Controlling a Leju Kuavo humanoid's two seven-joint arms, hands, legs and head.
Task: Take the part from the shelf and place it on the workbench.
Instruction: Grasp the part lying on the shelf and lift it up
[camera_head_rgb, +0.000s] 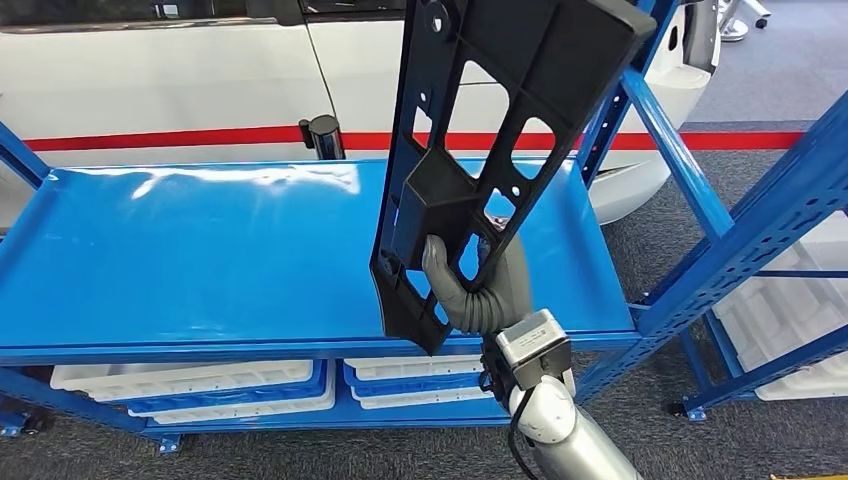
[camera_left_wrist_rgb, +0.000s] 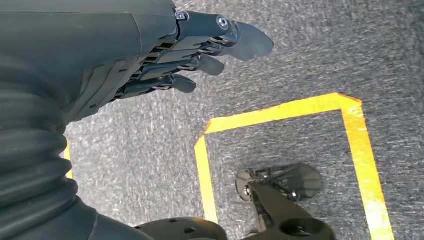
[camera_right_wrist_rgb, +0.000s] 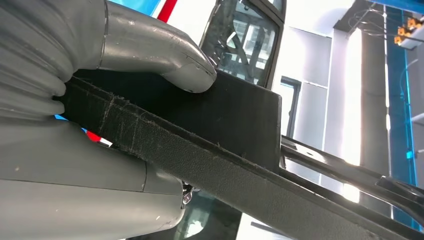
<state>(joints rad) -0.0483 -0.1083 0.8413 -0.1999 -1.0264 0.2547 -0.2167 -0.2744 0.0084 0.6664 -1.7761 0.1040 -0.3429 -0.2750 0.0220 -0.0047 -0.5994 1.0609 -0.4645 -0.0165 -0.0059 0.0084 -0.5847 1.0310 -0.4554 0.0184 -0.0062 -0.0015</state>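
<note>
Above the blue shelf (camera_head_rgb: 200, 250), the right hand (camera_head_rgb: 480, 290) holds the black part (camera_head_rgb: 490, 150) upright, thumb (camera_right_wrist_rgb: 160, 50) pressed on one face and the fingers behind. Left hand (camera_left_wrist_rgb: 150, 55) hangs over grey floor (camera_left_wrist_rgb: 300, 50), fingers loosely extended, holding nothing.

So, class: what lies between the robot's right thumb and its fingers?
In the right wrist view, the black part is clamped there by the right robot hand.

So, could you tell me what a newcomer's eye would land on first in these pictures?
First the long black part, full of cut-outs, held nearly upright by the right hand near its lower end, above the glossy blue shelf. Next, the white car and a red barrier belt behind the shelf. The left hand hangs with nothing in it over grey floor marked with yellow tape.
</note>
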